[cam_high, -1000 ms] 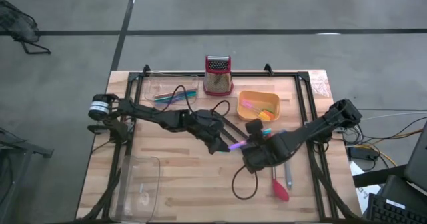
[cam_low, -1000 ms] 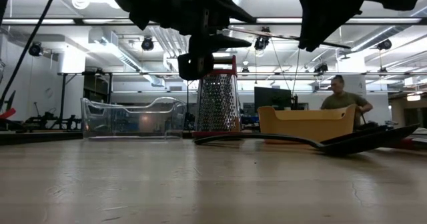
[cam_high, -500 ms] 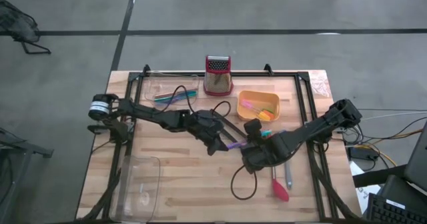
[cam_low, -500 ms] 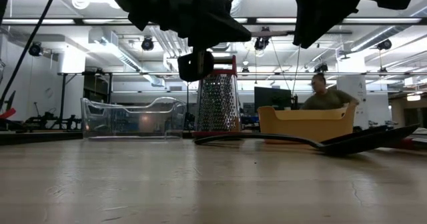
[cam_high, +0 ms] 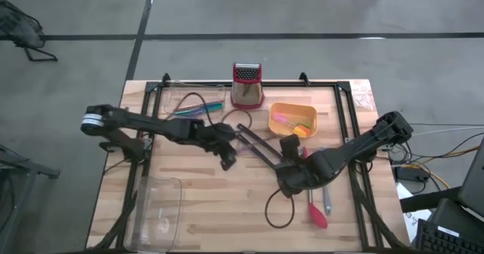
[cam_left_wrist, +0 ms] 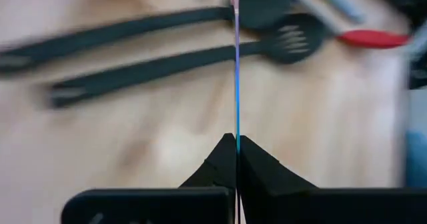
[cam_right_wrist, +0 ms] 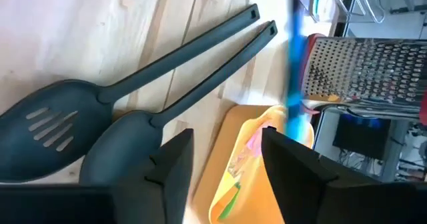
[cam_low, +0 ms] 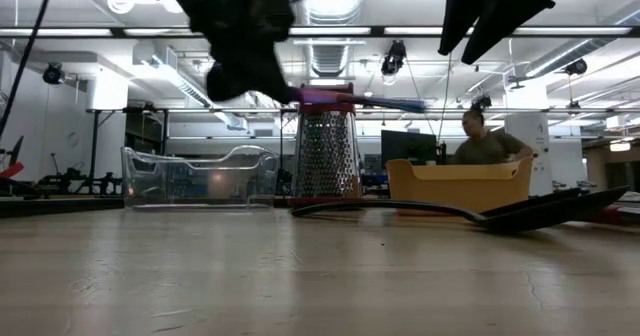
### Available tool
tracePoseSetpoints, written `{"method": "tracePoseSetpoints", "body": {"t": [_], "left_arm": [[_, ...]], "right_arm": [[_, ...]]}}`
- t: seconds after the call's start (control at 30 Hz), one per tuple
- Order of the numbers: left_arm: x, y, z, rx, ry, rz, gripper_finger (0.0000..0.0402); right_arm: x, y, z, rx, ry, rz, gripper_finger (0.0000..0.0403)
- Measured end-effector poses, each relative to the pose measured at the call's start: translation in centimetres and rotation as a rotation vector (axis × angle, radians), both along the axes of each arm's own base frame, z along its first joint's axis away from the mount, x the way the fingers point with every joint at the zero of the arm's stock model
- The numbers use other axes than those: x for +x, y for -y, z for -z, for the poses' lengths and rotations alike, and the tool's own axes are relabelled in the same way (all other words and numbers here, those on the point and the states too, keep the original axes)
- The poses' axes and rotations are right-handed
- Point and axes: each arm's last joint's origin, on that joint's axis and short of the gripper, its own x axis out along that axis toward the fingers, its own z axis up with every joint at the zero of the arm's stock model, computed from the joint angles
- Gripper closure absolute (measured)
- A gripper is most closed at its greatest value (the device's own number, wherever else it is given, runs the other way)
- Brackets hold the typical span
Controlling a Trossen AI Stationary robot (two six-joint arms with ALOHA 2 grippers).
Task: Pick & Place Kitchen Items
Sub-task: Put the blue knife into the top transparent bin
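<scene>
1. The thin purple-and-blue utensil (cam_low: 355, 101) is a slim flat piece, purple near the grip and blue toward its free end; in the low view it hangs level in the upper centre of the frame, clear of the table (cam_high: 212, 201).
2. The left gripper (cam_high: 228, 159) has its jaws closed on that utensil; the left wrist view shows it edge-on as a hairline strip (cam_left_wrist: 236, 84) pinched between the dark fingers.
3. The right gripper (cam_high: 290, 180), lower right of centre in the high view, has its jaws parted and holds nothing.
4. The two black long-handled spoons (cam_high: 261, 144) lie side by side on the table at mid-frame; both wrist views show that one is slotted (cam_right_wrist: 50, 127).
5. The high view shows the red spoon (cam_high: 315, 214) and grey spatula (cam_high: 327, 201) at lower right.
6. The orange plastic tub (cam_high: 293, 120) holds small coloured cutlery, beside the steel box grater with red top (cam_high: 246, 85).
</scene>
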Motion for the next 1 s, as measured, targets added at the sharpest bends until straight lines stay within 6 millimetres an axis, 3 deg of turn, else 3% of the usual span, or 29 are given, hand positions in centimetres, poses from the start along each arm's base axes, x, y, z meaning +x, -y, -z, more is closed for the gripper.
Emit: {"method": "tracePoseSetpoints", "body": {"t": [0.27,0.43,0.57,0.8,1.0], "left_arm": [[-7.7,-2.0,-3.5,0.498,-0.253,-0.23,0.04],[-11.6,-3.5,-4.6,0.676,-0.393,-0.402,0.0399],[-12.3,-5.2,-4.5,0.76,-0.478,-0.367,0.0398],[-13.2,-8.8,-1.8,0.755,-0.692,-0.36,0.0397],[-13.3,-10.3,0.9,0.718,-0.847,-0.167,0.0395]], "right_arm": [[-0.6,-0.6,-0.6,0.036,0.053,0.025,0.0208],[-0.7,-0.7,-0.6,0.041,0.059,0.031,0.021],[-0.5,-0.8,-0.6,0.052,0.077,0.033,0.022],[-0.6,-1.1,-0.5,0.071,0.098,0.044,0.0238],[-0.6,-1.3,-0.4,0.076,0.104,0.043,0.0254]]}}
